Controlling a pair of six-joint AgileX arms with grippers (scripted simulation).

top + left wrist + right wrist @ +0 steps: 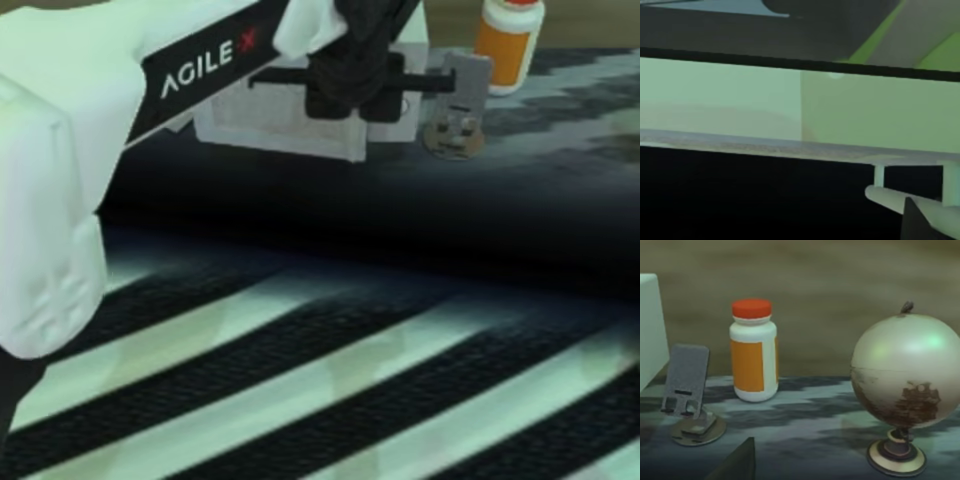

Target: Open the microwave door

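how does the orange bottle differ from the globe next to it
The bottle is a straight white cylinder with an orange label and red cap; the globe is a pale sphere with brown patches. The bottle rests directly on the table; the globe sits raised on a round stand. Both stand upright.

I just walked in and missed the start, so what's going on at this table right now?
The left arm reaches across to the microwave at the table's far edge, its left gripper at the front of the white box. The left wrist view shows the door's handle bar close up. An orange bottle and a grey phone stand stand to the right. The right arm is out of sight in the top view.
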